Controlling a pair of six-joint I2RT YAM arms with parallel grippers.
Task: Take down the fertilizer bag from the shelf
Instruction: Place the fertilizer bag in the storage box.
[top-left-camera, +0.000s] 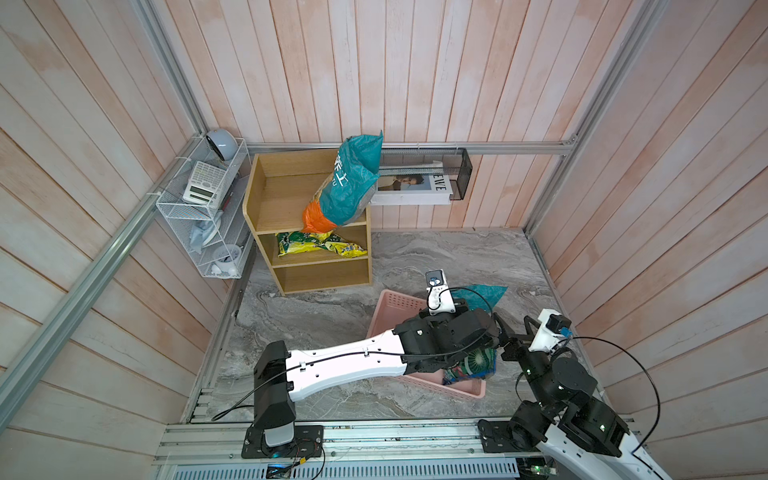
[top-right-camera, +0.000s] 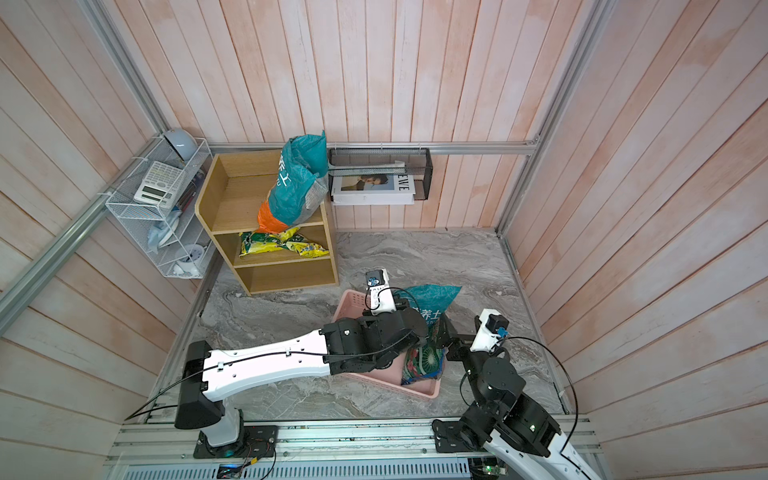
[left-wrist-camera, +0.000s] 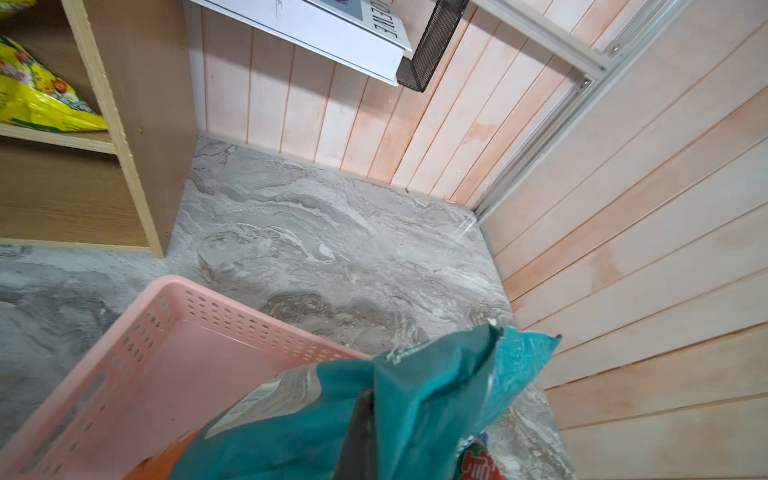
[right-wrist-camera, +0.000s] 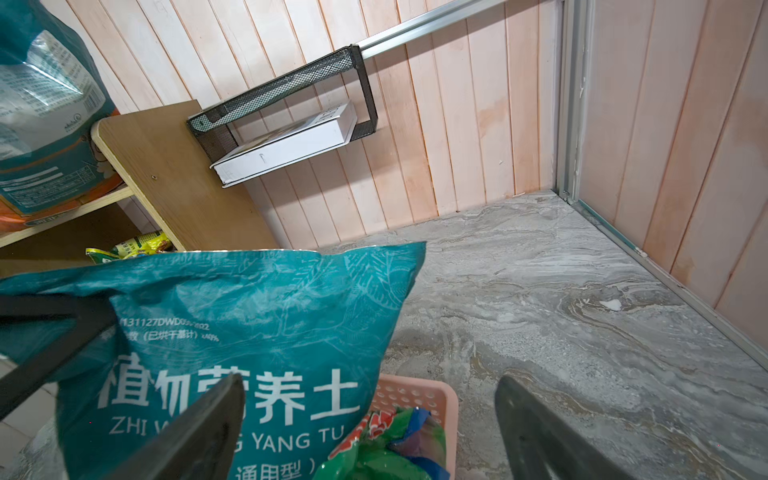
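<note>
Right wrist view alone gives readable print on the fertilizer bag (right-wrist-camera: 249, 332): "养土", "YANG TU", "通用型", and a code starting "131127DWD" (the rest is blurred). The teal bag is off the shelf (right-wrist-camera: 166, 166), over the pink basket (right-wrist-camera: 415, 399) toward the near edge of the marble tabletop (right-wrist-camera: 540, 291), right of centre. Whether it touches the basket floor cannot be told.

Both wrist views show the grip. The left gripper (left-wrist-camera: 363, 409) is clamped on the bag's top fold, with one dark finger (left-wrist-camera: 359, 424) visible. The right gripper (right-wrist-camera: 370, 386) has its fingers wide apart, holding nothing, near the bag.

In both top views the left arm (top-left-camera: 353, 361) hides that grip. They add:
- a second teal bag (top-left-camera: 353, 183) leaning in the shelf's top tier, "养土" legible
- a yellow bag (top-left-camera: 320, 245) on the middle tier
- a white wire rack (top-left-camera: 174, 208) with a calculator (top-left-camera: 203, 183)
- a book (top-left-camera: 409, 193) reading "EWE" in the black mesh basket (top-left-camera: 461, 174)

A green-and-red packet (right-wrist-camera: 374, 453) lies in the pink basket, its lettering unreadable.
</note>
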